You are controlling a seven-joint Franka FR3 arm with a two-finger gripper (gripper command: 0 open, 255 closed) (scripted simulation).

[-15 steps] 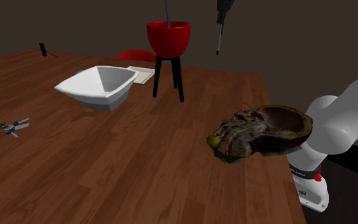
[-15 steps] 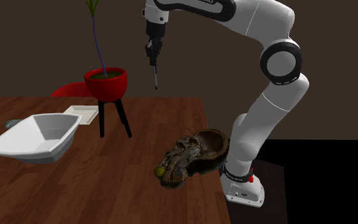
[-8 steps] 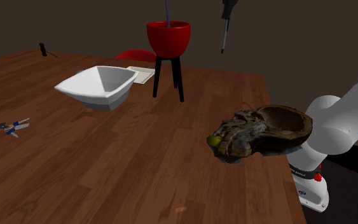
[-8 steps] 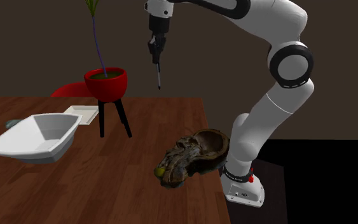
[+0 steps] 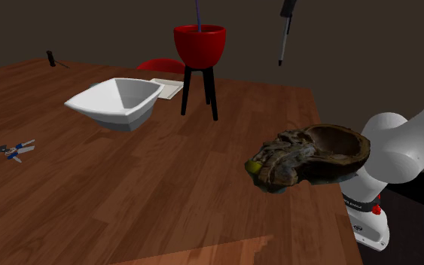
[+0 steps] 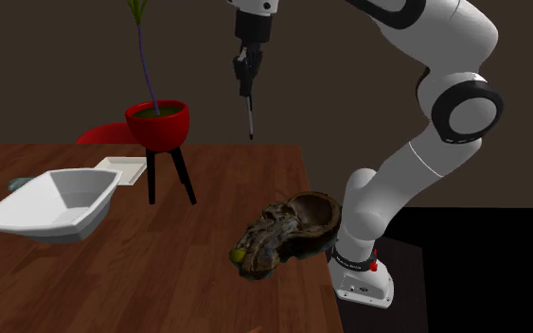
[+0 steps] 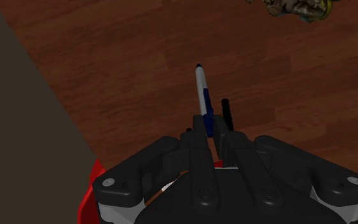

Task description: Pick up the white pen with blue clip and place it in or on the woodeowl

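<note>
Black gripper (image 6: pixel 246 74) up high over brown wooden table (image 5: pixel 127 203), fingers clamped on slim white pen with blue clip (image 6: pixel 250 118), pen hanging tip-down. Dark brown carved owl-shaped bowl (image 6: pixel 288 230) sits on table, well below pen.

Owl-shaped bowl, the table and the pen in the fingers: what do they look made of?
The owl-shaped bowl looks like carved wood: dark brown, rough mottled outside, smooth hollow. The table looks like wood or veneer: reddish planks with grain, slight sheen. The pen is smooth white with a blue clip, probably plastic.
</note>
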